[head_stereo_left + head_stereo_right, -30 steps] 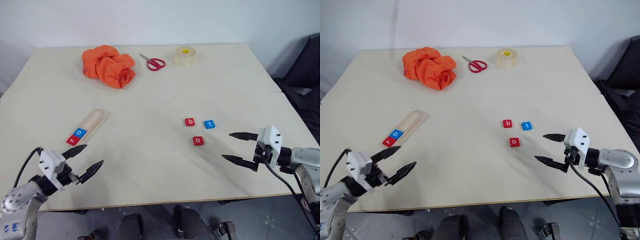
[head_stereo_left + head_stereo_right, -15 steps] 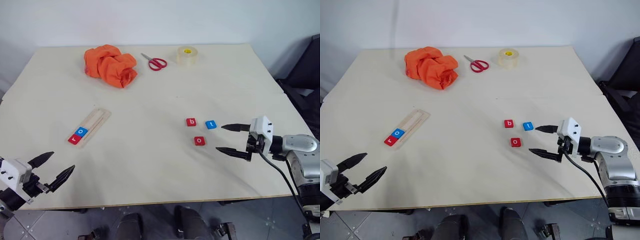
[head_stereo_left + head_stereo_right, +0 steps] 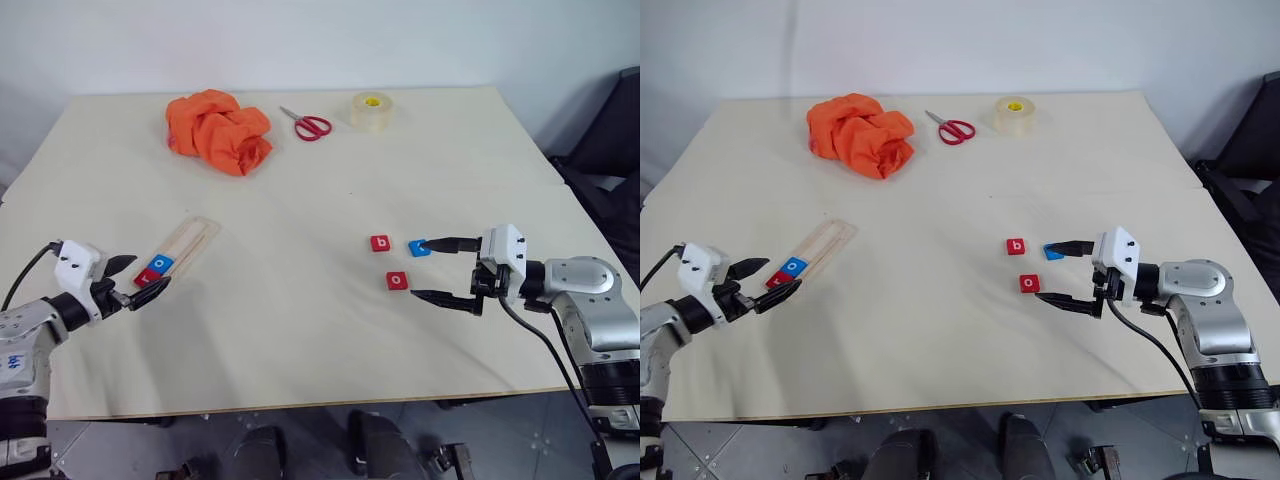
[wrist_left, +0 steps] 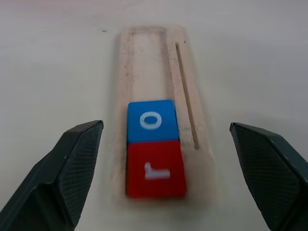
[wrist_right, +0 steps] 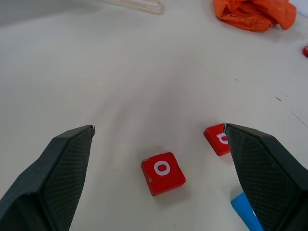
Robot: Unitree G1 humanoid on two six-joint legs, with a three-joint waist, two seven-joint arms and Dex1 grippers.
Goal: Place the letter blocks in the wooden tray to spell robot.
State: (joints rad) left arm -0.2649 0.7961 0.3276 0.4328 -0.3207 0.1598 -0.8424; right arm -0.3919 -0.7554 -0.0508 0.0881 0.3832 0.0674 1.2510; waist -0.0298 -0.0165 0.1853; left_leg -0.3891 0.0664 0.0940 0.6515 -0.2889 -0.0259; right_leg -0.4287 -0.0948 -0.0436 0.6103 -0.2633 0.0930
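My right gripper (image 3: 437, 270) is wide open near red o (image 3: 397, 281); b (image 3: 380, 243) goes next, so I'd reach farther left.

We see the tray (image 4: 155, 62) lying on the desk (image 4: 53, 72), with a blue o block (image 4: 152, 121) and a red r block (image 4: 155, 169) touching end to end in its wide channel. Our left claw (image 4: 166, 192) stands wide open, one finger (image 4: 57, 178) on each side of the tray's near end, touching neither block.

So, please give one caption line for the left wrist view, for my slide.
Open left gripper facing the tray, which holds a blue o and a red r.
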